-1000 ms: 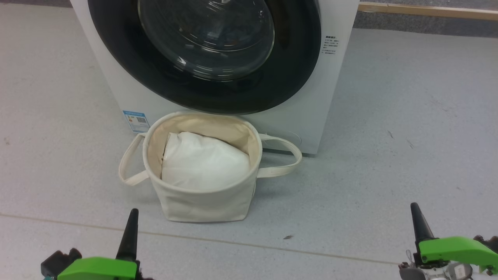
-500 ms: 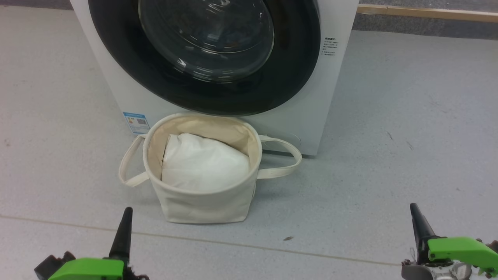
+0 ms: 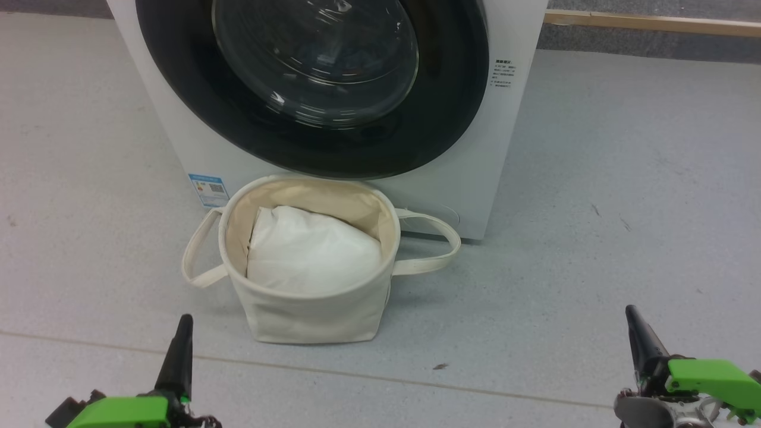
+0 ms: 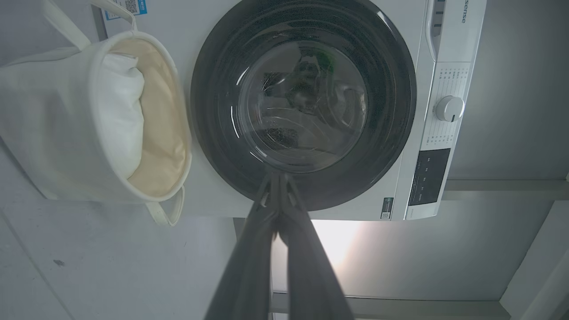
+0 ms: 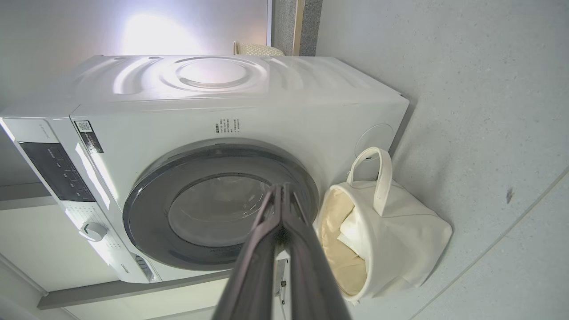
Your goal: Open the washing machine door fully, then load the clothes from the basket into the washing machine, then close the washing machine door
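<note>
Floor (image 3: 594,238): You are looking down at a grey floor. Everything here stands on it.
Washing machine (image 3: 517,148): The big white box is at the top of your head view, facing you. In the wrist views it looks turned on its side, because those cameras are turned.
Washing machine door (image 3: 250,137): The round black door with the glass bowl is closed. In your right wrist view it lies flat against the white front. The glass is dark and shiny, so you cannot tell what is behind it.
Basket (image 3: 309,315): The cream tub stands upright on the floor, right in front of the machine and just under the door. One loop handle (image 3: 193,261) hangs out on the left and one (image 3: 443,244) on the right.
White bundle (image 3: 309,249): A plain white, puffy bundle sits inside the basket.
Left claw (image 3: 183,327): It is low in the bottom left corner of your head view, over the floor. Its dark fingers point up toward the machine and lean a little to the right. It is near the basket but not touching it. In its wrist view the two fingers are pressed together, with nothing between them.
Right claw (image 3: 634,324): It is low in the bottom right corner, far from the basket. Its fingers point up and lean a little to the left. They are pressed together too, and they hold nothing.
Blue sticker (image 3: 208,189): It is low on the machine's front, just left of the basket.
</note>
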Robot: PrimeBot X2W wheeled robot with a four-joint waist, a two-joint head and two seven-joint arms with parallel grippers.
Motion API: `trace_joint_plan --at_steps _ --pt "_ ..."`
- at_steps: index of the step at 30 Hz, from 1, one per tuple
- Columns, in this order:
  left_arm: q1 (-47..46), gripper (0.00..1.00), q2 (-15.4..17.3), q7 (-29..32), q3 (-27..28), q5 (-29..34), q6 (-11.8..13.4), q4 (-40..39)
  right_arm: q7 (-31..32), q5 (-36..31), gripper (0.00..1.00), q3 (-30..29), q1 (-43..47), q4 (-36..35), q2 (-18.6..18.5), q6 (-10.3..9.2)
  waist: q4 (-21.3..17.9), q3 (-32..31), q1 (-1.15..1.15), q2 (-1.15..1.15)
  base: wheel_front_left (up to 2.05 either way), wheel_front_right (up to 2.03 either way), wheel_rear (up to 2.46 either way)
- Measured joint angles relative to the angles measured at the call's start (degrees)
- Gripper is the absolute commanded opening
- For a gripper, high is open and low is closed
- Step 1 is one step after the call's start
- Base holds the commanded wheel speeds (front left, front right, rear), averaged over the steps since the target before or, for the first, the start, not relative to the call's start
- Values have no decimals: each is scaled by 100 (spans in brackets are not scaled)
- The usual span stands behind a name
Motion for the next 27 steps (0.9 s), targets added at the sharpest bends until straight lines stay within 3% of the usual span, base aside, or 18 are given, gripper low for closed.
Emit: trace_joint_plan --at_steps 7,27 --pt "0 0 0 94 86 -393 -43 -43 119 390 0 -49 -3 15 0 0 -1 -13 0 0 0 0 0" --pt "0 0 0 94 89 -393 -43 -46 131 394 0 -78 -4 18 1 0 -1 -13 0 0 0 0 0"
